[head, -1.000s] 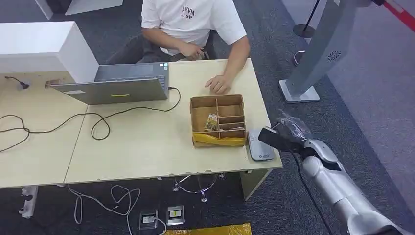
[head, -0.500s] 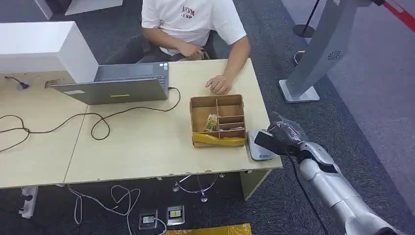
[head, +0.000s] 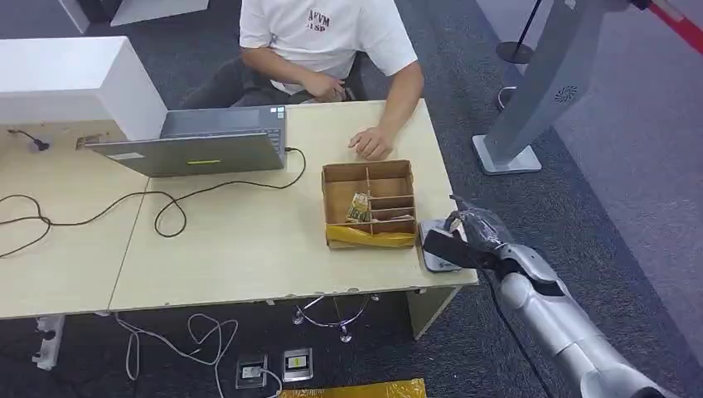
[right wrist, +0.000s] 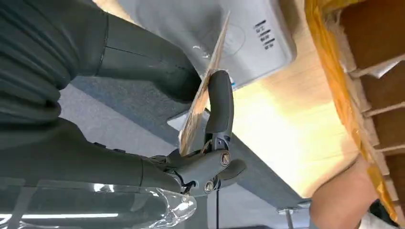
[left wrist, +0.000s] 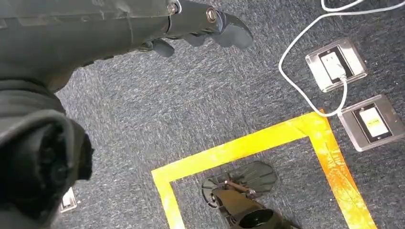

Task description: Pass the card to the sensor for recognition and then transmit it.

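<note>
At the near right corner of the desk (head: 249, 249), a grey sensor pad (head: 433, 242) is seen lying flat, just right of the divided cardboard box (head: 369, 203). The right hand (head: 466, 236) is held right over that pad, and the card (right wrist: 203, 93) is pinched between the thick thumb and a dark finger (right wrist: 219, 102), so the hand is closed on it. In the right wrist view the card is shown edge-on and tilted, with its far edge poking out over the pad's face; whether it's actually touching the pad can't be told.

A yellow strip (head: 370, 238) is wrapped along the box's near side, and some small items are tucked in its compartments. Further left a laptop (head: 195, 143) is set on the desk with a black cable (head: 157, 211) looped beside it. A person (head: 327, 41) in a white shirt is seated at the far side, one hand (head: 370, 143) rested on the desktop just beyond the box.

The left hand (left wrist: 200, 26) is hung low above the carpet, nothing held, fingers loosely curled but apart. Yellow floor tape (left wrist: 248, 148) and two floor sockets (left wrist: 356, 95) are seen below it.
</note>
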Available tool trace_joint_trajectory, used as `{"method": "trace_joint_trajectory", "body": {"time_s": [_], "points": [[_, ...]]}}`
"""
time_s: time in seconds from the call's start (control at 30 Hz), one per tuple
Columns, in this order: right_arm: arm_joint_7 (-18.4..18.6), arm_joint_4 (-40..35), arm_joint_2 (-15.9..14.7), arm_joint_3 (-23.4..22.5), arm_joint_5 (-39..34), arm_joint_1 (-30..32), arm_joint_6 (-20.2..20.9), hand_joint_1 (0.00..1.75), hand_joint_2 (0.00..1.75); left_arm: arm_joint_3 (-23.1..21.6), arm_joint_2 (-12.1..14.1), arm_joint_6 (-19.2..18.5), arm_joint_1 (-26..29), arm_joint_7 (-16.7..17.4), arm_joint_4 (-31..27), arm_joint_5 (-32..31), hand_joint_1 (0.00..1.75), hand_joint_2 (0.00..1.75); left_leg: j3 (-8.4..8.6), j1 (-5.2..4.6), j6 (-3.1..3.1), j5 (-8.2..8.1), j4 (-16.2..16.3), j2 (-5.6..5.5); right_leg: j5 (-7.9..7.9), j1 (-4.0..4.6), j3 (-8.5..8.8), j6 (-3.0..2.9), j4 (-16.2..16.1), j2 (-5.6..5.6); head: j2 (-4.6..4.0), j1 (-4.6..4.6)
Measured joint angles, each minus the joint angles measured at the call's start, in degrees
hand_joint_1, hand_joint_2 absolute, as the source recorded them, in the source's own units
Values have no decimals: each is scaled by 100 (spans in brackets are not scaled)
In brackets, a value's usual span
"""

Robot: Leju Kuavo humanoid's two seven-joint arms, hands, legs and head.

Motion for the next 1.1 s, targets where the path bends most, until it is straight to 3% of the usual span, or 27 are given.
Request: {"method": "trace_joint_trajectory", "body": {"time_s": [0.47, 0.7, 0.8, 1.1], "points": [[50, -105, -2, 87, 24, 28, 11, 175, 175, 0, 0, 11, -2, 0, 33, 0, 0, 0, -1, 0, 0, 0, 0, 0, 0, 0, 1, 0, 1, 0, 0, 0], [-147, -105, -4, 57, 230, -315, 57, 175, 175, 0, -2, 35, -2, 0, 31, 33, 0, 0, -2, 0, 0, 0, 0, 0, 1, -1, 0, -1, 1, 1, 0, 0], [-376, -85, -26, -13, 409, -794, 142, 175, 175, -2, -2, 61, -3, -18, 33, -9, 0, 0, -6, -4, -1, 2, 1, 8, 10, -5, -10, -6, 3, 5, 0, -2], [-1157, 337, -85, -146, 717, -3015, 210, 175, 175, -52, -11, 201, -11, -206, 31, -184, 0, 0, -15, -4, 0, 9, 1, 19, 13, -4, -15, -6, 3, 12, 0, 2]]}}
